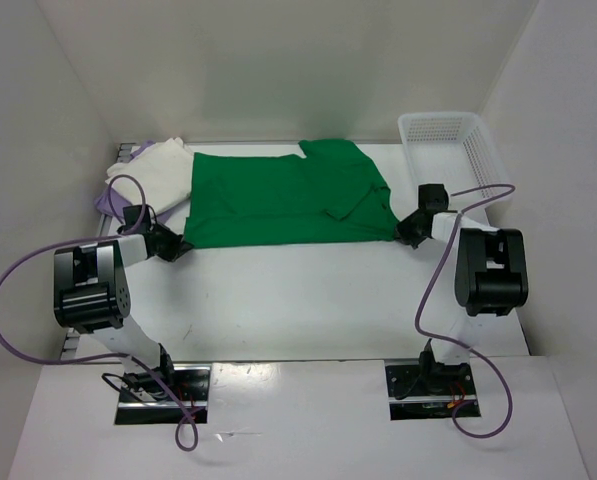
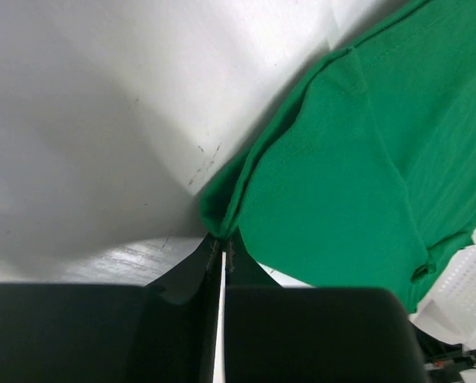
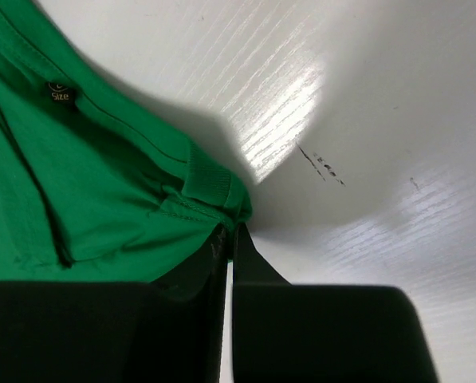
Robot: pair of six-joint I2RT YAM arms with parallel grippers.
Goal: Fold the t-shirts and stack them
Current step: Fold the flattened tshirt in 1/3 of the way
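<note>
- Green t-shirt [image 1: 288,200] lies spread out flat on the white tabletop [image 1: 298,300], toward the far side.
- It is folded in half, with one short sleeve lying on top near the right end.
- The left end effector [image 1: 178,245] sits at the near left corner of the green t-shirt.
- In the left wrist view its fingers [image 2: 198,267] are pressed close together, and they pinch the tip of that green corner.
- The cloth there bunches up into a small fold right at the fingertips.
- The right end effector [image 1: 410,232] sits at the near right corner of the green t-shirt.
- In the right wrist view its fingers [image 3: 257,267] are pressed close together too, and they pinch the green hem at that corner.
- A small dark label [image 3: 60,93] shows on the green cloth in that view.
- The cream white t-shirt [image 1: 163,170] lies at the far left of the tabletop, and the left edge of the green t-shirt rests over part of it.
- The purple t-shirt [image 1: 106,197] peeks out from under the cream white one, at its left side.
- A white mesh basket [image 1: 448,140] stands at the far right corner, just beside the green t-shirt but not touching it.
</note>
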